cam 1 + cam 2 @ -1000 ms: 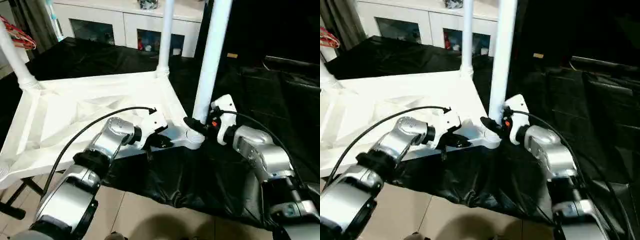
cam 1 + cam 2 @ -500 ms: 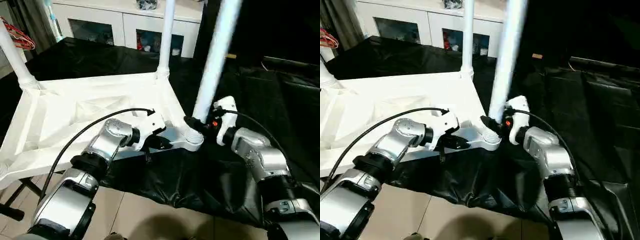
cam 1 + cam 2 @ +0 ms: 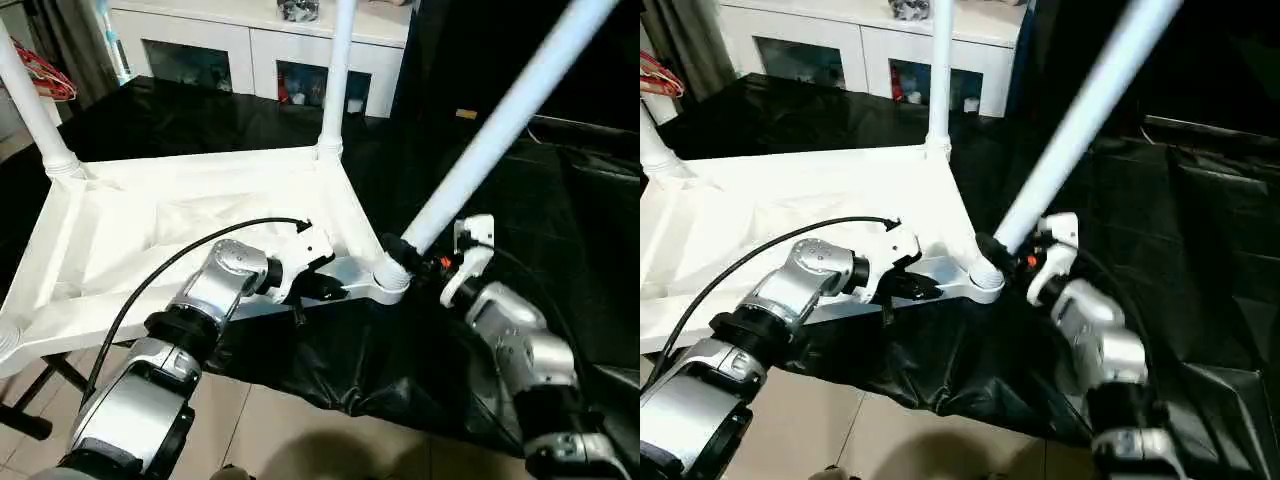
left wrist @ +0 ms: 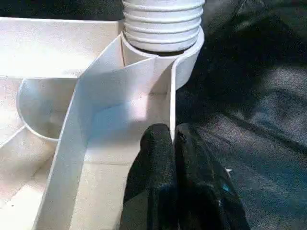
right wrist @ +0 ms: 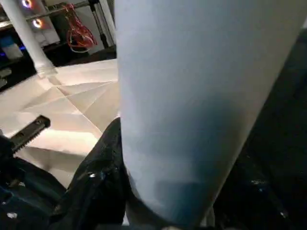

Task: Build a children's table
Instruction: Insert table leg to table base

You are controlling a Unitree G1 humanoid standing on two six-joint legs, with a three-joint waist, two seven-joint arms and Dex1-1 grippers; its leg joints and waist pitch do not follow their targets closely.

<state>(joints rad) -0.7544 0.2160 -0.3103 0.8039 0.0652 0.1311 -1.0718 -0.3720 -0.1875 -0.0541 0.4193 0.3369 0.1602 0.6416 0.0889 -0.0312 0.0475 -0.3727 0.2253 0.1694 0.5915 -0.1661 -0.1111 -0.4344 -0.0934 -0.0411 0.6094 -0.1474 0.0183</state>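
The children's table (image 3: 150, 230) lies upside down on black sheeting (image 3: 400, 350), its near right corner at the sheet's near edge. The leg (image 3: 490, 140) in that corner socket, upright a second ago, now leans far right. The right gripper (image 3: 400, 250) clasps its base. The left gripper (image 4: 172, 143), pressed together, pinches the table's near rim. A white cabinet (image 3: 260, 40) stands beyond.

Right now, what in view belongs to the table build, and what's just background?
Job:
- upturned table top
- two fitted legs and
- tilted leg at the near corner socket
- left gripper
- right gripper

Background:
- white cabinet
- black sheet
- red hangers
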